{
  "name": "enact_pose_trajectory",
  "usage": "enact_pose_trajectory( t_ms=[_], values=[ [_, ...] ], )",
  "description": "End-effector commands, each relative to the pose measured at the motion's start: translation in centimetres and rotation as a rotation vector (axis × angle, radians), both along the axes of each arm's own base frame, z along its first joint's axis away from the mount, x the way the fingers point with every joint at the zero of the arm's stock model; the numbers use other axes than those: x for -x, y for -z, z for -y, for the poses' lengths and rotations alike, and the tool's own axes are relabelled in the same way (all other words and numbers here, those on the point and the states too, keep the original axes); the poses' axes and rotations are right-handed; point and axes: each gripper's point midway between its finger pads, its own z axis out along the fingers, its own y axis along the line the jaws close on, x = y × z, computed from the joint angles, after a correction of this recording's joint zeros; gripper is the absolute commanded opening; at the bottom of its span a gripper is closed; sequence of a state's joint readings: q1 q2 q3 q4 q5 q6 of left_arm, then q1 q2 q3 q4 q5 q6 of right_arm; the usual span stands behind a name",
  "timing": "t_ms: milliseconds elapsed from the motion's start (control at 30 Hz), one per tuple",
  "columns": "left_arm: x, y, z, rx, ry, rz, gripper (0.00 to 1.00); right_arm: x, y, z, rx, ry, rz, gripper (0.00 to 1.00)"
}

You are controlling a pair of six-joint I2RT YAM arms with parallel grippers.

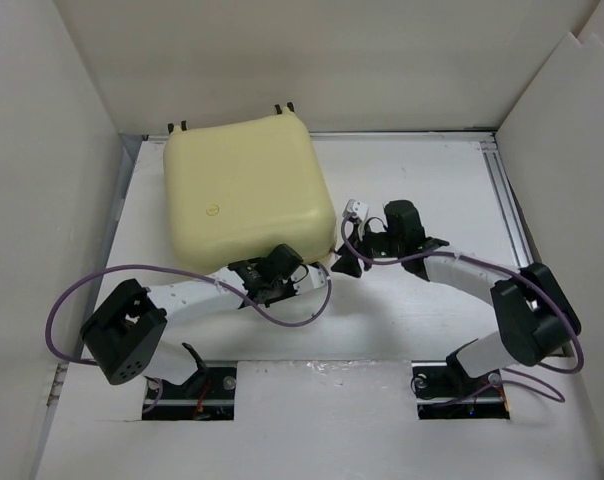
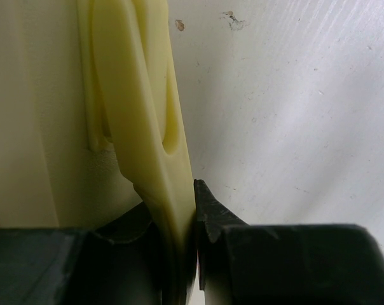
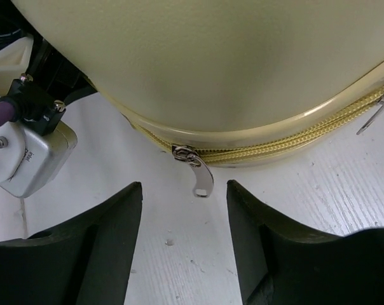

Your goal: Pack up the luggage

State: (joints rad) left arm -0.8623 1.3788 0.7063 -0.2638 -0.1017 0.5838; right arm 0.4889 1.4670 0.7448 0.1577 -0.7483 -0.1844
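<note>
Luggage (image 1: 244, 195) lies flat and zipped shut toward the far left corner of the table (image 1: 432, 190), its wheels (image 1: 177, 126) at the far side and its near right corner by both arms. The left gripper (image 2: 192, 210) is clamped narrow on a pale-yellow moulded tab (image 2: 157, 146) at the near side of the case, probably its handle. The right gripper (image 3: 184, 185) stands wide and holds nothing; it faces the zipper (image 3: 287, 147), with a small metal pull (image 3: 201, 178) hanging just beyond its fingertips.

The shell looks stiff, smooth and rounded, so jaws would likely slip off it. The case probably slides easily on the table unless it is braced. The handle tab suits steadying. The thin pull is the place to pinch, squarely across its flat faces.
</note>
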Motion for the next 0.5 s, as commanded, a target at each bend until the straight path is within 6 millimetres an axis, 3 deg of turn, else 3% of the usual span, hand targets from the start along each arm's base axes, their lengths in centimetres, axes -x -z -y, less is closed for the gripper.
enact_pose_trajectory(
  t_ms=[0, 233, 333, 367, 467],
  values=[
    [0.8, -0.7, 0.9, 0.022, 0.036, -0.037, 0.0, -0.8, -2.4, -1.5, -0.076, -0.034, 0.051, 0.61],
    [0.5, -1.0, 1.0, 0.023, 0.031, -0.024, 0.0, -2.2, -3.2, -2.2, -0.157, 0.027, 0.052, 0.54],
    [0.4, -1.1, 0.9, 0.018, 0.026, -0.018, 0.0, -2.5, -2.8, -2.5, -0.171, 0.037, 0.031, 0.28],
    [0.4, -1.1, 0.9, 0.018, 0.026, -0.018, 0.0, -2.7, -3.2, -2.6, -0.179, 0.04, 0.031, 0.03],
    [0.6, -0.8, 0.7, 0.011, 0.026, -0.024, 0.0, -2.3, -2.5, -2.6, -0.171, 0.033, 0.011, 0.0]
  ],
)
